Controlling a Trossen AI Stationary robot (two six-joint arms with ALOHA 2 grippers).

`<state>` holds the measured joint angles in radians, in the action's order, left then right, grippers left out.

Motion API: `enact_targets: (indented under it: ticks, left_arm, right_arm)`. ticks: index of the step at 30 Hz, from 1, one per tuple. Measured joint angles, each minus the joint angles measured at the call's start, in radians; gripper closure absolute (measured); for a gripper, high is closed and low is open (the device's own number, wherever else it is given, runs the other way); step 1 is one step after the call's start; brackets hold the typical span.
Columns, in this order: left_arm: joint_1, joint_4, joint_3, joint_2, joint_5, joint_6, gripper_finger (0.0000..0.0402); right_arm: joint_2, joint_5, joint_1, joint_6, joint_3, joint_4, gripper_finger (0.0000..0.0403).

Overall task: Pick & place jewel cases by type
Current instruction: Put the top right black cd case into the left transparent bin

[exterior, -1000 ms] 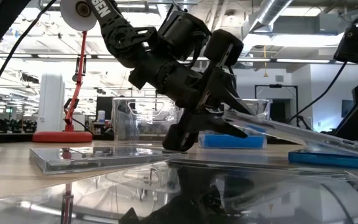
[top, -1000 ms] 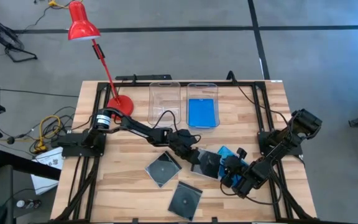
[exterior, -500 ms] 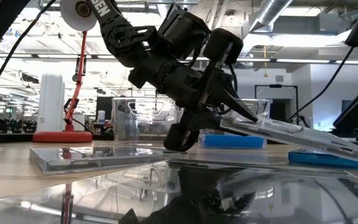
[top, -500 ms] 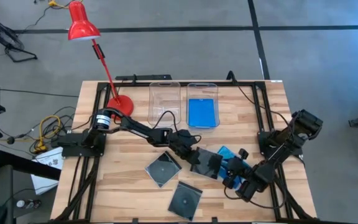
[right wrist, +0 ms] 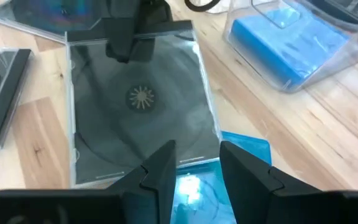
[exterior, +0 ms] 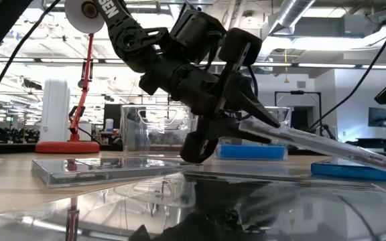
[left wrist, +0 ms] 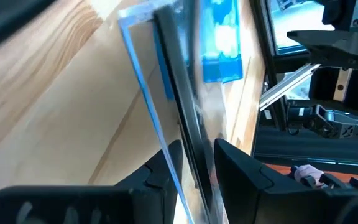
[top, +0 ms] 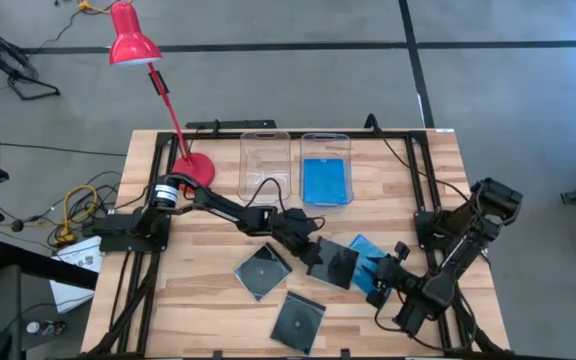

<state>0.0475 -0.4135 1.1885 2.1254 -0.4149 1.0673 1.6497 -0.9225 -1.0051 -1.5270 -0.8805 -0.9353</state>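
**Dark jewel case pinched at one edge by the left gripper, far edge resting low**

The dark jewel case [top: 332, 264] sits near the middle of the table, and the left gripper [top: 311, 254] has its fingers closed to a narrow gap on the case's near edge; the left wrist view shows that thin edge [left wrist: 188, 134] clamped between the two fingers. In the low view the case [exterior: 313, 142] runs as a slanted plane: its gripped edge is raised, and it slopes down away from the gripper toward a blue jewel case [exterior: 354, 171] lying flat on the table. From above, that blue case [top: 366, 250] lies just beside and partly under the dark one's far side.

The right gripper [top: 382, 283] hangs just beyond the blue case, fingers part-open and holding nothing; the right wrist view looks past them at the dark case [right wrist: 138, 118].

Two clear bins stand at the table's far edge. The right bin [top: 326, 141] already holds blue cases; the left bin [top: 265, 160] looks empty. It lies up-table from the left gripper, so I judge the left arm best placed to carry the dark case there. Two more dark cases [top: 261, 270] [top: 298, 320] lie flat nearer the front.
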Motion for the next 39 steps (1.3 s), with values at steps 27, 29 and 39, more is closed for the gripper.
enact_targets:
  ticks: [27,29,39]
  left_arm:
    - [0.011,0.089,0.001,-0.079,0.061,-0.097,0.0311]
    - [0.011,0.089,0.001,-0.079,0.061,-0.103,0.0311]
    - [0.012,0.094,0.001,-0.079,0.064,-0.112,0.0322]
  right_arm:
    - [0.0,0.0,-0.035,-0.081,-0.008,-0.052,0.0285]
    - [0.0,0.0,-0.035,-0.081,-0.008,-0.052,0.0285]
    - [0.0,0.0,-0.035,-0.081,-0.008,-0.051,0.0285]
